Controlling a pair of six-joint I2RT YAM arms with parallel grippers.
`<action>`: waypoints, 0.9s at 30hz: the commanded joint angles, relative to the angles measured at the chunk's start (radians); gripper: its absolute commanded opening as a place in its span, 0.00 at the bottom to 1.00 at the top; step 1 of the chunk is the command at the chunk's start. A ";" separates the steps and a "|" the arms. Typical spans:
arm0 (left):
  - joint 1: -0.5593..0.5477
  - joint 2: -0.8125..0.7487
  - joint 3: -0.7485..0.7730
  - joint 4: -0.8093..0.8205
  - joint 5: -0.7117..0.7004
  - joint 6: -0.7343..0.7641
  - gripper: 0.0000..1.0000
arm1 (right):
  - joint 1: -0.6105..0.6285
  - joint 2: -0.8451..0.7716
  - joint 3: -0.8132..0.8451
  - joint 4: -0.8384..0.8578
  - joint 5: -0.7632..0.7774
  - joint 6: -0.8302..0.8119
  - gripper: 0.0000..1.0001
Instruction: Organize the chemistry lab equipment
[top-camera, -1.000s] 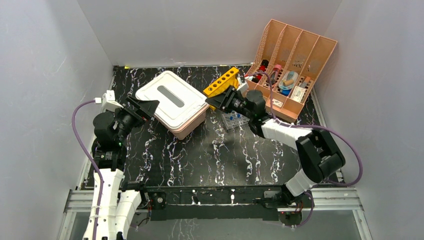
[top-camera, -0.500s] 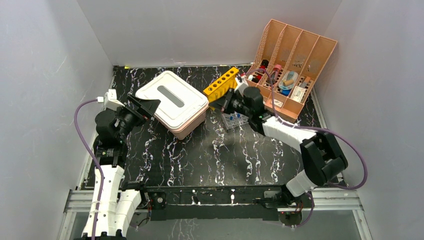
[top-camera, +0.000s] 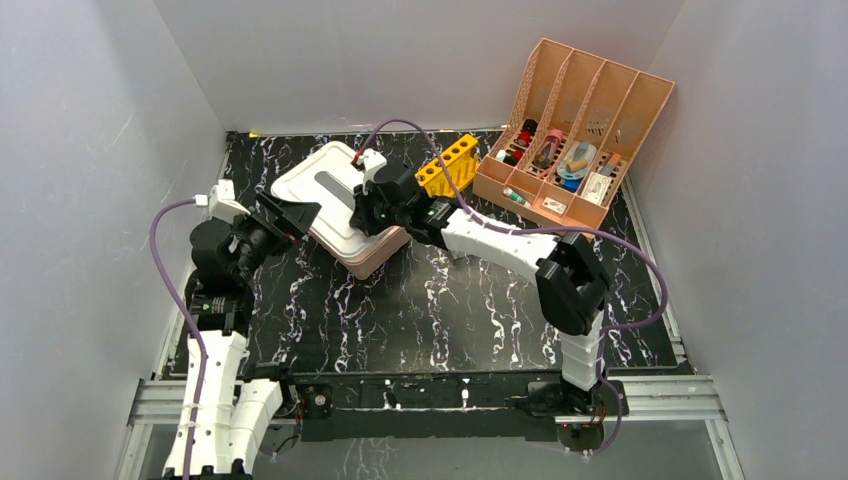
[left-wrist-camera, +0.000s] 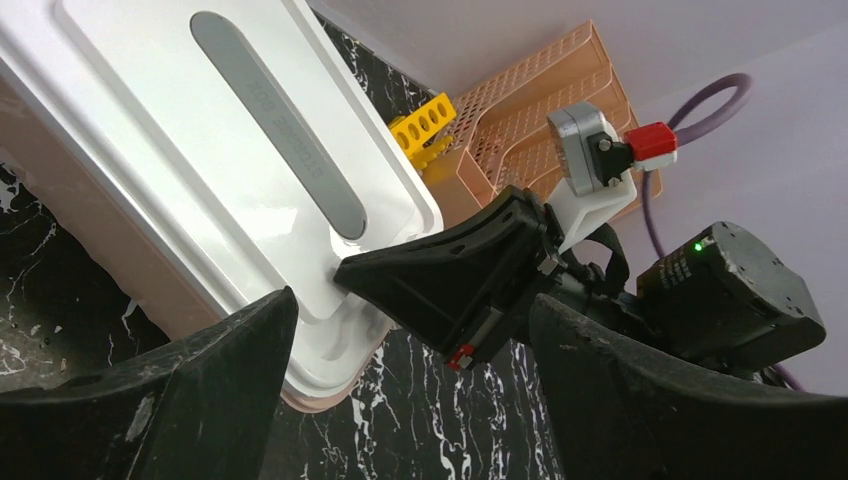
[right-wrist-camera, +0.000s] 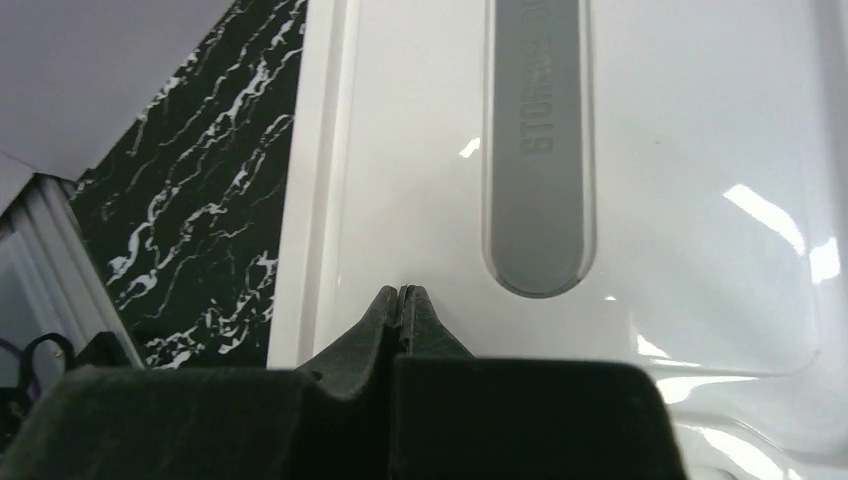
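The chemistry lab equipment shows only as small mixed items (top-camera: 560, 160) in the slots of the peach organizer (top-camera: 590, 100), too small to tell apart. My right gripper (right-wrist-camera: 405, 292) is shut with nothing in it. Its tips rest on the white lid (right-wrist-camera: 650, 150) of the pink tub (top-camera: 330, 190), near the lid's right edge and just short of the grey handle strip. The top view shows the right gripper (top-camera: 360, 222) reaching in from the right. My left gripper (left-wrist-camera: 415, 400) is open and holds nothing, just left of the tub, facing the right gripper (left-wrist-camera: 345, 272).
A yellow rack with holes (top-camera: 447, 163) lies between the tub and the organizer, close behind my right arm. The organizer leans against the back right wall. White walls close in the black marbled table (top-camera: 420, 320) on three sides.
My right arm has swung left from beside the organizer to the tub lid, and its jaws have shut. The left arm has barely moved.
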 joint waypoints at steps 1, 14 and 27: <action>-0.003 -0.010 0.035 -0.014 -0.001 0.030 0.84 | 0.000 0.001 0.045 -0.111 0.132 -0.114 0.00; -0.002 -0.008 0.005 0.013 0.014 0.011 0.85 | 0.003 -0.132 -0.141 -0.089 0.212 -0.114 0.00; -0.002 0.002 -0.015 0.046 0.036 -0.021 0.84 | 0.004 -0.229 -0.211 -0.007 0.181 -0.105 0.00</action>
